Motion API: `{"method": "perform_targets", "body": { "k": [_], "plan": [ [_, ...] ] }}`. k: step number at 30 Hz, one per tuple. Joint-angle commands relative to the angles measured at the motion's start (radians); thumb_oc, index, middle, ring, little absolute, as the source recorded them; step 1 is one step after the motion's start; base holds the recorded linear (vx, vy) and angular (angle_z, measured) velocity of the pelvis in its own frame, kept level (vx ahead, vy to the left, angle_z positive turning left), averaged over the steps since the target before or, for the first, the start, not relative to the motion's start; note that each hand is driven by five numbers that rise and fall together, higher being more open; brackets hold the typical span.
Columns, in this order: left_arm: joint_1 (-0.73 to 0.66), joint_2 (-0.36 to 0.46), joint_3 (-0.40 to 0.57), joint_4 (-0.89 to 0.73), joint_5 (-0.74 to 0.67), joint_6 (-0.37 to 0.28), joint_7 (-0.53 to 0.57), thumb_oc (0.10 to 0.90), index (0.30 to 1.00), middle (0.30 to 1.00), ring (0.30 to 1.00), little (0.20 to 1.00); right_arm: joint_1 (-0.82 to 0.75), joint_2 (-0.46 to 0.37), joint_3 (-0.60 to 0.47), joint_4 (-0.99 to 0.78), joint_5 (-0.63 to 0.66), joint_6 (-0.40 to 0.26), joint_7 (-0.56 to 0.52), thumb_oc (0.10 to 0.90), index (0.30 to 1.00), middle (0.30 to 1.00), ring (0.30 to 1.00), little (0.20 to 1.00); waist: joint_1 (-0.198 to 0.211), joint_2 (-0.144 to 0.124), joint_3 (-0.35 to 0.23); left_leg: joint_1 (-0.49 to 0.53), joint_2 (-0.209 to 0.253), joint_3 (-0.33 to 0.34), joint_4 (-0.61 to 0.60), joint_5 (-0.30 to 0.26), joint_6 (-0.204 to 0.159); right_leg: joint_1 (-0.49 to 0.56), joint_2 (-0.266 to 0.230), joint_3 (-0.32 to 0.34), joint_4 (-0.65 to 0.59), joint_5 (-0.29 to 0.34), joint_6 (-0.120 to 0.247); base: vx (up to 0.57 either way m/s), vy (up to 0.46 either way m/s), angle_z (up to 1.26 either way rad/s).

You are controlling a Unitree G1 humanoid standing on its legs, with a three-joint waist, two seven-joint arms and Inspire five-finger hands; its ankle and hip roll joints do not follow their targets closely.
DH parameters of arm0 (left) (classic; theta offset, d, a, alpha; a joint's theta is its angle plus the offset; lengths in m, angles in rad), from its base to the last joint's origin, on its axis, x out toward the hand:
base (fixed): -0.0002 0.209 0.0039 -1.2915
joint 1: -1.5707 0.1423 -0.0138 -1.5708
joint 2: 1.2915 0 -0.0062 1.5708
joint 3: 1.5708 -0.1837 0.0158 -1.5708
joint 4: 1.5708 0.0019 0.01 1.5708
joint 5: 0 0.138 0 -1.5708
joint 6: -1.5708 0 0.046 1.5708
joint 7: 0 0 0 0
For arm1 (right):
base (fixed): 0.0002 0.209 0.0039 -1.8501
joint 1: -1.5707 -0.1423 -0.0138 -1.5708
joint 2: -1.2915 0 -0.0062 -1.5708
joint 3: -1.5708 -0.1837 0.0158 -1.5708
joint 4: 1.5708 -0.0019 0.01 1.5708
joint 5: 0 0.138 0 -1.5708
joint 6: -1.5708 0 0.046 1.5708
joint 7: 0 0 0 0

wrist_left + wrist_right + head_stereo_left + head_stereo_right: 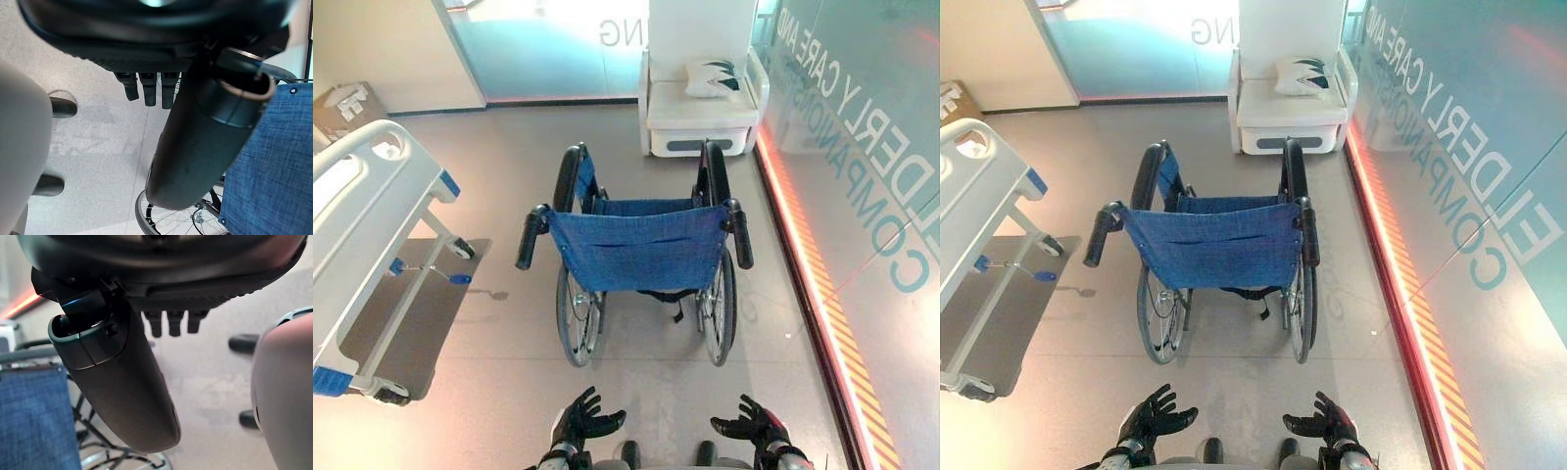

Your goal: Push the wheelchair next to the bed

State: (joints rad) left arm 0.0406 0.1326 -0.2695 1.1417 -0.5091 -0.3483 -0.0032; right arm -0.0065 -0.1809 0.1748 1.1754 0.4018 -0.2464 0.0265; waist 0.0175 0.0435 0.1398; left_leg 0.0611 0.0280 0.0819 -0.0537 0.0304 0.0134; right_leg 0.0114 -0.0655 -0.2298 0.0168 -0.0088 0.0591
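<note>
Two black grips point(530, 235) at frame centre are the hold — wheelchair point(641, 245) rolls freely, sling back soft. Left robot hand point(585, 419) and right robot hand point(751, 423) spread wide, empty; bed point(362, 225) left.

wheelchair point(636, 255) ahead — bed point(362, 225) to its left, well apart.

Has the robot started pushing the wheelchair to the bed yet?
Not yet. The wheelchair stands apart from the bed. The left robot hand and right robot hand are open, short of the push handles. Gripping and pushing are left.
</note>
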Motion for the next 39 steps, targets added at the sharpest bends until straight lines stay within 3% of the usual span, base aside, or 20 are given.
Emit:
{"method": "perform_targets", "body": {
  "k": [1,10,12,14,15,17,21,24,29,32,36,39],
  "plan": [
    [-0.065,-0.001,0.001,-0.019,0.035,-0.048,0.019,0.800,0.900,0.900,0.900,0.900,-0.077,-0.015,0.029,-0.021,0.041,-0.069,0.017,0.800,0.900,0.900,0.900,0.900,-0.003,-0.015,0.024,-0.007,-0.069,-0.002,0.025,-0.079,0.033,0.002,-0.001,0.008,0.038,-0.045,0.005,0.00,0.000,0.00],
    [-0.075,0.010,-0.001,-0.039,0.048,-0.028,0.013,0.800,0.900,0.900,0.900,0.900,-0.084,-0.013,0.023,-0.032,0.161,0.000,0.102,0.800,0.900,0.900,0.900,0.900,0.002,-0.025,0.036,-0.011,-0.069,0.003,0.020,-0.075,0.036,-0.013,-0.005,0.012,0.042,-0.035,0.010,0.00,0.000,0.00],
    [-0.078,0.009,0.028,-0.059,-0.096,-0.017,0.005,0.800,0.900,0.900,0.900,0.900,-0.090,-0.019,0.007,-0.066,0.207,-0.051,0.048,0.800,0.900,0.900,0.900,0.900,0.002,-0.026,0.039,-0.007,-0.066,0.008,0.012,-0.070,0.036,-0.021,-0.006,0.014,0.043,-0.024,0.015,0.00,0.000,0.00],
    [-0.081,0.021,0.086,-0.104,-0.244,-0.026,0.016,0.800,0.900,0.900,0.900,0.900,-0.099,-0.032,-0.020,-0.131,0.234,-0.038,0.013,0.800,0.900,0.900,0.900,0.900,0.003,-0.030,0.041,-0.003,-0.066,0.008,0.010,-0.073,0.037,-0.023,-0.009,0.019,0.044,-0.023,0.020,0.00,0.000,0.00],
    [-0.082,0.023,0.095,-0.113,-0.247,-0.017,0.014,0.800,0.900,0.900,0.900,0.900,-0.101,-0.035,-0.023,-0.141,0.236,-0.034,0.010,0.800,0.900,0.900,0.900,0.900,0.004,-0.031,0.042,-0.003,-0.065,0.008,0.011,-0.074,0.037,-0.023,-0.009,0.019,0.044,-0.023,0.020,0.00,0.000,0.00],
    [-0.095,0.062,0.165,-0.216,-0.279,-0.050,0.048,0.800,0.900,0.900,0.900,0.900,-0.118,-0.066,-0.067,-0.220,0.279,-0.032,-0.007,0.800,0.900,0.900,0.900,0.900,0.012,-0.042,0.046,-0.008,-0.064,0.008,0.015,-0.079,0.039,-0.027,-0.010,0.021,0.043,-0.019,0.023,-0.02,-0.041,0.00],
    [-0.118,0.119,0.200,-0.300,-0.244,-0.095,0.120,0.800,0.900,0.900,0.900,0.900,-0.150,-0.129,-0.118,-0.268,0.292,-0.057,-0.023,0.800,0.900,0.900,0.900,0.900,0.018,-0.044,0.051,-0.006,-0.063,0.005,0.014,-0.078,0.039,-0.028,-0.012,0.022,0.043,-0.013,0.025,-0.01,-0.008,0.08],
    [-0.183,0.208,0.220,-0.343,-0.195,-0.119,0.227,0.800,0.900,0.900,0.900,0.900,-0.221,-0.234,-0.154,-0.310,0.270,-0.054,-0.046,0.800,0.900,0.900,0.900,0.900,0.014,-0.035,0.050,-0.006,-0.064,0.003,0.012,-0.072,0.039,-0.032,-0.015,0.024,0.046,-0.013,0.024,-0.01,0.058,0.00],
    [-0.289,0.355,0.248,-0.378,-0.148,-0.113,0.344,0.800,0.900,0.900,0.900,0.900,-0.363,-0.370,-0.142,-0.359,0.202,-0.069,-0.151,0.800,0.900,0.900,0.900,0.900,0.008,-0.027,0.051,-0.005,-0.072,-0.001,0.017,-0.072,0.037,-0.025,-0.021,0.028,0.051,-0.020,0.025,0.00,0.052,0.03],
    [-0.350,0.422,0.255,-0.380,-0.176,-0.105,0.419,0.800,0.900,0.900,0.900,0.900,-0.459,-0.429,-0.107,-0.380,0.219,-0.045,-0.193,0.800,0.900,0.900,0.900,0.900,0.008,-0.023,0.047,-0.015,-0.076,-0.005,0.020,-0.066,0.035,-0.028,-0.023,0.032,0.046,-0.015,0.024,-0.03,0.038,0.00],
    [-0.414,0.482,0.273,-0.397,-0.218,-0.126,0.418,0.800,0.900,0.900,0.900,0.900,-0.541,-0.468,-0.081,-0.415,0.267,-0.049,-0.216,0.800,0.900,0.900,0.900,0.900,0.007,-0.025,0.047,-0.015,-0.077,-0.007,0.027,-0.067,0.031,-0.020,-0.026,0.031,0.042,-0.014,0.025,0.00,0.000,0.00],
    [-0.489,0.526,0.258,-0.471,-0.167,-0.136,0.385,0.800,0.900,0.900,0.900,0.900,-0.610,-0.507,-0.036,-0.515,0.197,-0.068,-0.287,0.800,0.900,0.900,0.900,0.900,0.011,-0.027,0.047,-0.019,-0.077,-0.008,0.034,-0.067,0.026,-0.015,-0.029,0.028,0.040,-0.013,0.028,0.00,-0.012,0.06]
  ]
}}
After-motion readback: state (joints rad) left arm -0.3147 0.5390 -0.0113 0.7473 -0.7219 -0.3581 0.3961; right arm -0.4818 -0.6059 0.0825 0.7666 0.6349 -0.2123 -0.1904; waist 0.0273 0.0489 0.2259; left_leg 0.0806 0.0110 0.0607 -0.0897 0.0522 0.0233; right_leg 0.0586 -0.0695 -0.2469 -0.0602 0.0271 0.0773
